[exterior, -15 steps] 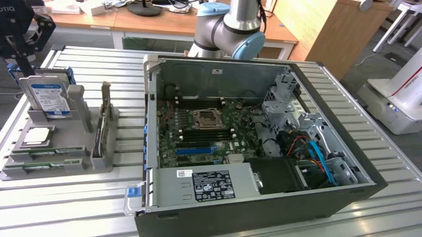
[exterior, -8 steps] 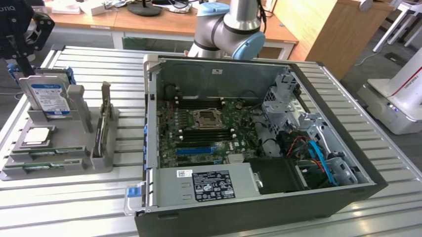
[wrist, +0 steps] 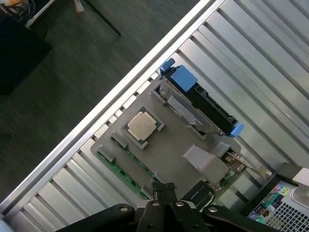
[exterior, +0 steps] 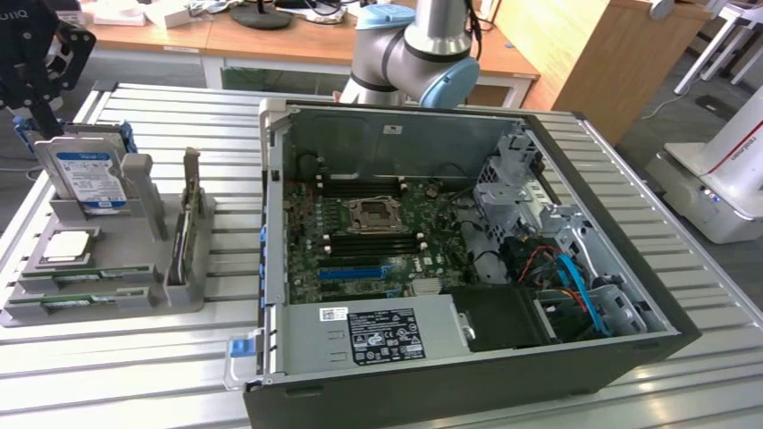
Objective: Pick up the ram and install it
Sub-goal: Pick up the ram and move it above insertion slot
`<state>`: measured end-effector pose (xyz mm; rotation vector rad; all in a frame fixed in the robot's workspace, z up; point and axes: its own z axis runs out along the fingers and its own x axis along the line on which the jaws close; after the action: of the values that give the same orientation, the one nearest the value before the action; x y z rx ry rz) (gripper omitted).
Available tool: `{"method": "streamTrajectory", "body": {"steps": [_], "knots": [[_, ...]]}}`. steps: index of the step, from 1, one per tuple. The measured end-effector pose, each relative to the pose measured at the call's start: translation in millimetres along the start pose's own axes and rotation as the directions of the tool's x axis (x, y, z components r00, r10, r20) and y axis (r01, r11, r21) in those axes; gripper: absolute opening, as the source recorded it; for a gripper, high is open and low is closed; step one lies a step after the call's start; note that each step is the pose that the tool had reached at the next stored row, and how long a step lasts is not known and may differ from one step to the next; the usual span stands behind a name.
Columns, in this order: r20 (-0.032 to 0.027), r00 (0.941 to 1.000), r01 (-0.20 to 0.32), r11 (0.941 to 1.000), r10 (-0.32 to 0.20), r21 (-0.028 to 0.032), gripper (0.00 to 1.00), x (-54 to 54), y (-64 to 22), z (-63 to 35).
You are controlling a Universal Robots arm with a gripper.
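Note:
The ram shows as slim green strips (exterior: pixel 74 284) lying flat in the front slots of a grey holder tray (exterior: pixel 131 299) at the exterior view's left. In the wrist view one ram strip (wrist: pixel 118 170) runs along the tray's edge, just ahead of my fingertips. My black gripper (exterior: pixel 45 121) hangs above the tray. In the wrist view the gripper (wrist: pixel 164 189) is shut, its fingers pressed together with nothing between them, high above the tray.
The tray also holds an upright hard drive (exterior: pixel 86 179) with a blue-white label, a square silver processor (exterior: pixel 70 246) and a thin upright board (exterior: pixel 188 219). The open computer case (exterior: pixel 394 116), with motherboard (exterior: pixel 370 241) and power supply (exterior: pixel 370 332), fills the middle of the slatted metal table (exterior: pixel 107 375).

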<state>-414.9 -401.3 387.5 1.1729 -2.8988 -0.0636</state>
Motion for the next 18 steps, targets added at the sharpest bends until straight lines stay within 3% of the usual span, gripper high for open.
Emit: {"method": "streamTrajectory", "body": {"steps": [5, 9, 14, 18], "knots": [[-0.0038, 0.996, 0.09, 0.996, -0.09, -0.0004, 0.11, 0.0, 0.0, 0.1], [-0.007, 0.9867, 0.163, 0.9867, -0.163, -0.001, 0.11, 0.0, 0.0, 0.1], [-0.0107, 0.9681, 0.25, 0.9682, -0.25, -0.0019, 0.11, 0.0, 0.0, 0.2], [-0.0137, 0.9472, 0.32, 0.9473, -0.32, -0.003, 0.11, 0.0, 0.0, 0.2]]}}
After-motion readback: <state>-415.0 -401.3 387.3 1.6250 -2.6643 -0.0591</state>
